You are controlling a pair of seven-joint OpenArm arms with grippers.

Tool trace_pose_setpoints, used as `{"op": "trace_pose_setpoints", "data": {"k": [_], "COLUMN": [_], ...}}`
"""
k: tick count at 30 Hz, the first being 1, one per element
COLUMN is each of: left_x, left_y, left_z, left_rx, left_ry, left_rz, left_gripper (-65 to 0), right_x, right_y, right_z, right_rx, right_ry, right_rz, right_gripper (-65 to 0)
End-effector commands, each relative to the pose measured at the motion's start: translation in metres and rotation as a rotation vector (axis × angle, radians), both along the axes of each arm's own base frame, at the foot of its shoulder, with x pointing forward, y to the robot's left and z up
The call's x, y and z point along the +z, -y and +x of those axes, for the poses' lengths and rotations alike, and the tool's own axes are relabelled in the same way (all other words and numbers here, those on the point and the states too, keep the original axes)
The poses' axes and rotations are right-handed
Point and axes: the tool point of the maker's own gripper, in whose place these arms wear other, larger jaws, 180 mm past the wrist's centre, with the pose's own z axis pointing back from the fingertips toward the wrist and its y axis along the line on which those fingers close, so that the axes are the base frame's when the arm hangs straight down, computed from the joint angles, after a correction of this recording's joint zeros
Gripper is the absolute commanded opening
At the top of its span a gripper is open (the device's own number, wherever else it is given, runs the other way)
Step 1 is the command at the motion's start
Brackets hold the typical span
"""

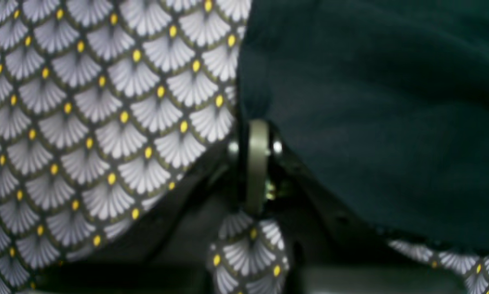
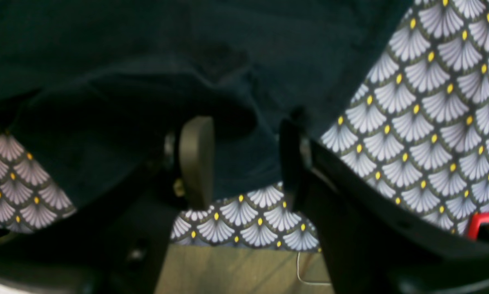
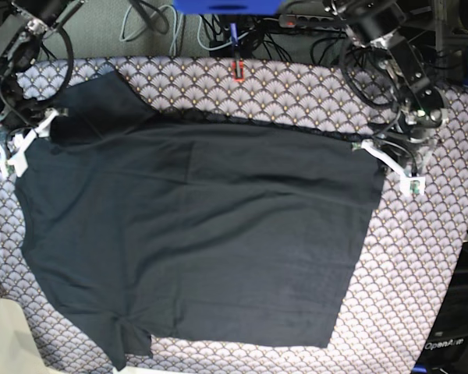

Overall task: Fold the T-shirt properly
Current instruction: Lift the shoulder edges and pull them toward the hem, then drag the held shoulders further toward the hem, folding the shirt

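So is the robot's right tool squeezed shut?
No, in the right wrist view the right tool stands open, with a wide gap between its two fingers and the black T-shirt lying loose below them.

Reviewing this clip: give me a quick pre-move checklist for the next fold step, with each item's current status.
1. left gripper shut on the T-shirt edge: ok.
2. right gripper jaws apart, fabric lying below them, not pinched: not ok for lifting.
3. T-shirt spread mostly flat on the patterned cloth: ok.
4. Lower sleeve twisted near the front edge: not ok.
5. Shirt fully on the cloth, nothing overhanging: ok.
6. Top hem straight between both grippers: mostly ok.
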Motion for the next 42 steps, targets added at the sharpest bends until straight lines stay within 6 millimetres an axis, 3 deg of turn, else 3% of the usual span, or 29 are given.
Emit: {"op": "trace_pose_setpoints", "data": {"k": [1,12,18,29,31,38,42], "left_x": [0.014,0.013,0.013,0.013,0.013,0.012,0.012], "left_y": [-0.003,-0.005,-0.005,-0.005,-0.005,-0.004,-0.005], "left_z": [0.01,0.007,0.007,0.007,0.007,0.007,0.007], "left_rx": [0.001,0.004,0.004,0.005,0.005,0.005,0.007], "left_ry": [0.054,0.05,0.05,0.05,0.05,0.049,0.049], "left_rz": [0.011,0.014,0.014,0.014,0.014,0.01,0.01], "left_gripper": [-65.0,-65.0,-65.0,-65.0,-65.0,-65.0,-65.0], "right_x": [0.007,0.006,-0.018,-0.016,-0.016,-0.016,-0.016], "right_y": [0.0,-0.003,-0.006,-0.006,-0.007,-0.024,-0.034], "right_z": [0.006,0.007,0.002,0.007,0.008,0.02,0.023], "right_rx": [0.007,0.008,-0.008,-0.009,-0.008,0.058,0.096], "right_ry": [0.033,0.034,-0.019,0.017,0.019,0.041,0.045], "right_rz": [-0.007,0.001,0.067,0.071,0.071,0.079,0.081], "right_gripper": [-36.9,-36.6,-36.6,-37.2,-39.6,-60.6,-64.4]}}
